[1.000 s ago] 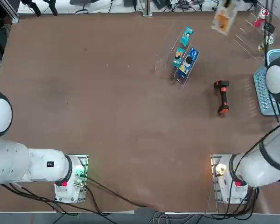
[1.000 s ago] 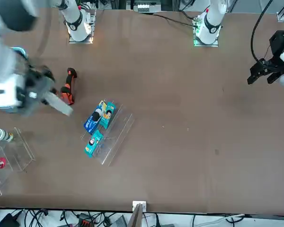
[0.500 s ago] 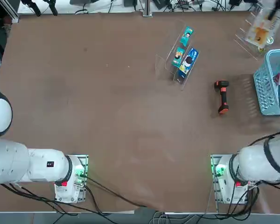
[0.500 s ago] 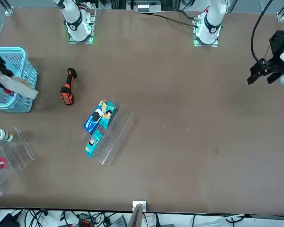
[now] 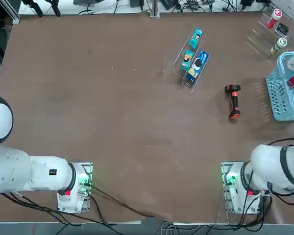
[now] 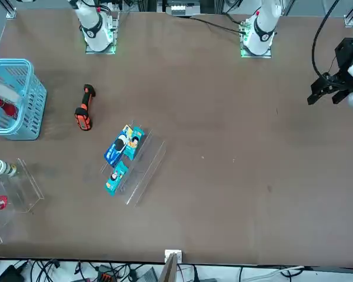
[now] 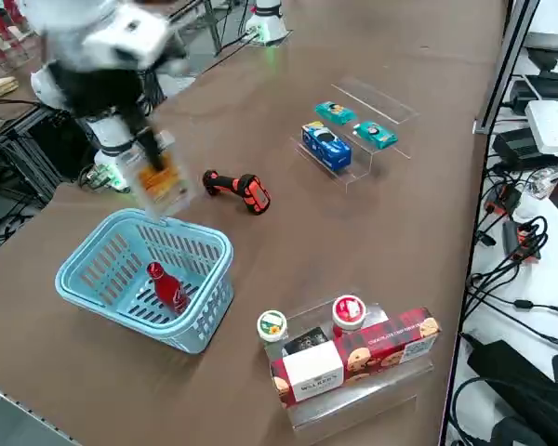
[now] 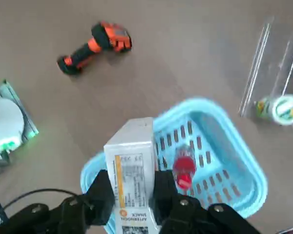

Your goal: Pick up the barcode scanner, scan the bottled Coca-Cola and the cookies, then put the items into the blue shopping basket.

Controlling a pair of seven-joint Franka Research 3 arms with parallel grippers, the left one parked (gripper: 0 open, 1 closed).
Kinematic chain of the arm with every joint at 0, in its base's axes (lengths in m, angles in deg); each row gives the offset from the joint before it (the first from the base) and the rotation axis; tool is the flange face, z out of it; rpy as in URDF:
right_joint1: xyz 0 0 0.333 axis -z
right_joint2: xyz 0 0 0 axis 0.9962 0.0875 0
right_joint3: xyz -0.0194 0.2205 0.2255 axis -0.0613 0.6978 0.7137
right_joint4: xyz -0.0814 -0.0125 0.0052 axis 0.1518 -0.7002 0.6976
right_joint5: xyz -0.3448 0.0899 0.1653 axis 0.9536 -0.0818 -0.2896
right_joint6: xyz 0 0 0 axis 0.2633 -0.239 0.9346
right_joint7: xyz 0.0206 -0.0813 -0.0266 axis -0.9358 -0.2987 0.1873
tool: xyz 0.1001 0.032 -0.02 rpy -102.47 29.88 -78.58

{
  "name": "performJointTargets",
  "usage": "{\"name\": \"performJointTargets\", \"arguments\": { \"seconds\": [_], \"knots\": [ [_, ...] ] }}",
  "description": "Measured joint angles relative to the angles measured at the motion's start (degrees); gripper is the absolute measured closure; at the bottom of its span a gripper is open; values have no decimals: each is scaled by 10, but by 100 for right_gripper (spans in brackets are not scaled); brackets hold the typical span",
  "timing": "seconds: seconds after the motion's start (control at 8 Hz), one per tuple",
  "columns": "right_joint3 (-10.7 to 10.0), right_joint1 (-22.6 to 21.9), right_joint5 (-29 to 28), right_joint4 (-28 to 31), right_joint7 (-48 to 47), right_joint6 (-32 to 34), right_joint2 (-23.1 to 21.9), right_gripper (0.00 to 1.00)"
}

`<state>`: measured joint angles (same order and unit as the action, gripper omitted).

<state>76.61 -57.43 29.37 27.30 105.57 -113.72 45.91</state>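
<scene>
My right gripper point(image 8: 133, 189) is shut on the cookies point(image 8: 132, 163), a white box with an orange picture, and holds it upright just above the rim of the blue shopping basket point(image 8: 224, 118). From the right side view the cookies point(image 7: 164, 189) hang over the basket's point(image 7: 197, 318) edge nearest the robot, under the gripper point(image 7: 151, 153). The bottled Coca-Cola point(image 7: 168, 287) lies inside the basket. The barcode scanner point(image 5: 233, 102) lies on the table left of the basket point(image 5: 279, 100), away from the gripper.
A clear rack point(image 5: 179, 61) with teal packets and a blue packet stands mid-table. Another clear stand point(image 7: 353, 321) beyond the basket holds two small cans and a red cookie box point(image 7: 358, 358). The right arm's base plate point(image 5: 232, 188) sits at the near edge.
The right arm has swung the cookies from near the mid-table rack to the right and back toward the robot, to above the basket. The scanner and bottle lie as before.
</scene>
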Motion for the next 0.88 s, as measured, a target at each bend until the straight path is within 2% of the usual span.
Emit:
{"name": "performJointTargets", "arguments": {
  "seconds": [0.38, 0.88],
  "knots": [
    [1, 72, 3, 97, 57, -76, -31, 56],
    [3, 100, 4, 161, 89, -133, -48, 56]
  ]
}}
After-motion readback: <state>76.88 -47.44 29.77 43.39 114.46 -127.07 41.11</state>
